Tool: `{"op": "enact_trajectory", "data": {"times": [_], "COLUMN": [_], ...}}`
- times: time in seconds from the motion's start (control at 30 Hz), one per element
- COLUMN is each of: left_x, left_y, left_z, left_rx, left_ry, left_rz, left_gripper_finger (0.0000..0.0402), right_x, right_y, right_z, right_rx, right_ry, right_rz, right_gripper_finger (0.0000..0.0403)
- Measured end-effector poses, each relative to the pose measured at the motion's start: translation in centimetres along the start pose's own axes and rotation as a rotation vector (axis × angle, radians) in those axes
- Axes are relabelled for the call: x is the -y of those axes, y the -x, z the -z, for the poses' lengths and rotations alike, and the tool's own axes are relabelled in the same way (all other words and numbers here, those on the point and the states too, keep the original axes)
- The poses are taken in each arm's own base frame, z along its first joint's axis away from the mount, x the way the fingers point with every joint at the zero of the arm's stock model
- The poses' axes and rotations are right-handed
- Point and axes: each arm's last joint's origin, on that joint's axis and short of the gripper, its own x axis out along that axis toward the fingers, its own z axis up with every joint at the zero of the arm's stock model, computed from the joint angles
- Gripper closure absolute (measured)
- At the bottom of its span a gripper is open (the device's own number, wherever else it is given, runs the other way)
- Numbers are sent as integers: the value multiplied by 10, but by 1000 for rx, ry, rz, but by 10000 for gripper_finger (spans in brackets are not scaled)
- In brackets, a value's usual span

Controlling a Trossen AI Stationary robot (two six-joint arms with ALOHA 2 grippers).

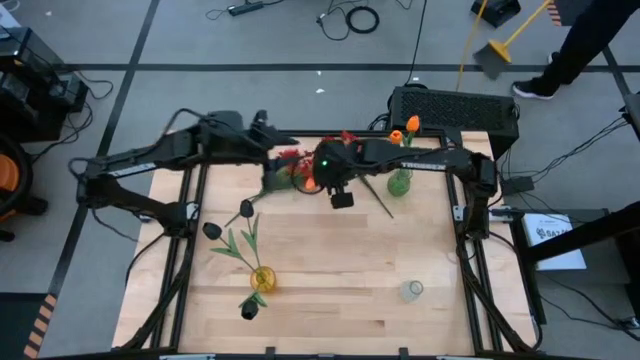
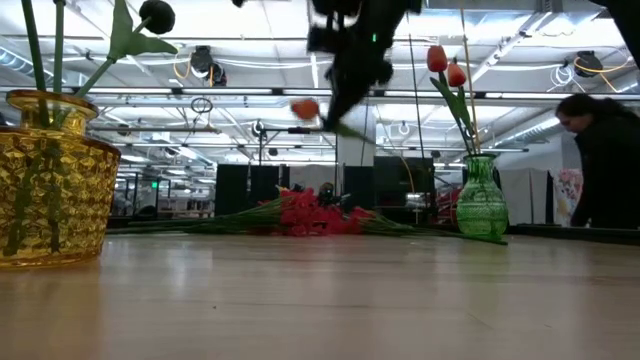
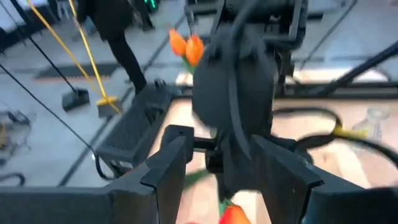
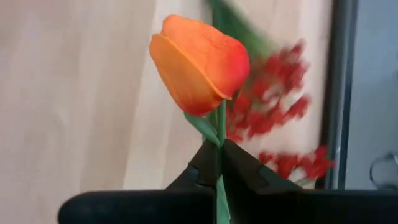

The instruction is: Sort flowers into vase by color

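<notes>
One orange tulip (image 4: pixel 198 65) stands pinched by its stem between the right gripper's (image 4: pixel 219 163) jaws.

The right arm (image 3: pixel 239 93) hides most of the left wrist view — orange tulips (image 4: pixel 280 118) blur behind.

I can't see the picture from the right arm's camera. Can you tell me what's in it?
An orange tulip fills the picture, its green stem pinched between the two dark fingers of the right tool. Behind it are blurry red flowers lying on the pale wooden table.
</notes>
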Motion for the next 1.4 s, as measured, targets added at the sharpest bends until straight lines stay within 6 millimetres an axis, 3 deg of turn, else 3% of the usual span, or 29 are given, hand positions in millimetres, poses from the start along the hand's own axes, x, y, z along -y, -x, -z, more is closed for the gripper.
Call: {"op": "enact_trajectory", "data": {"times": [0.23,0.4,0.67,0.8,0.93,1.13,1.4], "left_x": [-2,-3,-2,-1,-1,-1,-18], "left_y": [32,40,42,42,42,40,32], "left_z": [-7,-8,-3,-1,1,7,22], "left_rx": [66,71,24,3,-14,-85,-243], "left_ry": [-20,-48,-22,5,5,-43,-15], "left_rz": [-23,-38,-32,-28,-25,-46,-220], "left_gripper_finger": [217,217,217,217,217,217,217], "right_x": [17,20,-6,-21,-35,-56,-100], "right_y": [90,166,271,305,315,305,239], "right_z": [-16,-10,12,27,45,70,83], "right_rx": [274,499,868,971,926,941,1045], "right_ry": [-63,-154,-215,-225,-251,-297,-252], "right_rz": [70,80,76,55,85,50,-46], "right_gripper_finger": [399,399,399,399,399,399,399]}}
